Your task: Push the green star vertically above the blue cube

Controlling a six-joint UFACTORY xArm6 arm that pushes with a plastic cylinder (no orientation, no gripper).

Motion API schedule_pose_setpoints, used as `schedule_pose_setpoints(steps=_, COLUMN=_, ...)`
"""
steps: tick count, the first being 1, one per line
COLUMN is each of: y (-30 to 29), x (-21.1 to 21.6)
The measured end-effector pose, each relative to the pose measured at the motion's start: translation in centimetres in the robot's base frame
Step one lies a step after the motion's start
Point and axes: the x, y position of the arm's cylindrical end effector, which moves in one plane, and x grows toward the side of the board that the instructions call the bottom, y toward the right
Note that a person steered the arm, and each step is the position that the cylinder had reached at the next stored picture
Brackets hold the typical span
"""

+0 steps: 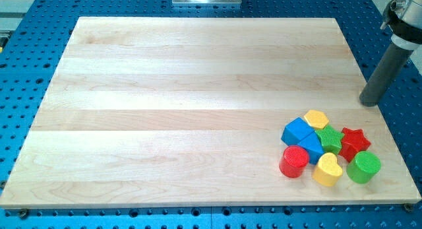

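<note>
Near the view's bottom right corner of the wooden board [165, 90], eight small blocks sit bunched together. Among them, the green star [328, 138] lies in the middle of the cluster, touching the blue cube [298, 131] on its left side and the red star [354, 141] on its right. A yellow block [316, 118] sits just above the green star, and a second blue block [311, 148] lies just below the blue cube. Along the bottom row stand a red cylinder [294, 161], a yellow heart [327, 169] and a green cylinder [363, 167]. My tip [370, 102] rests at the board's right edge, above the cluster and well apart from it, touching no block. This arm carries no pincer, only the dark rod, so it has hold of nothing.
</note>
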Motion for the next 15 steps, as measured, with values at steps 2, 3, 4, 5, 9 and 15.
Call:
schedule_pose_setpoints(steps=2, y=0.8, x=13.7)
schedule_pose_setpoints(steps=3, y=-5.9, x=14.3)
schedule_pose_setpoints(steps=4, y=-7.0, x=13.4)
schedule_pose_setpoints(steps=5, y=-8.6, x=10.8)
schedule_pose_setpoints(steps=9, y=-15.6, x=-0.8)
schedule_pose_setpoints(steps=15, y=-10.6, x=3.0)
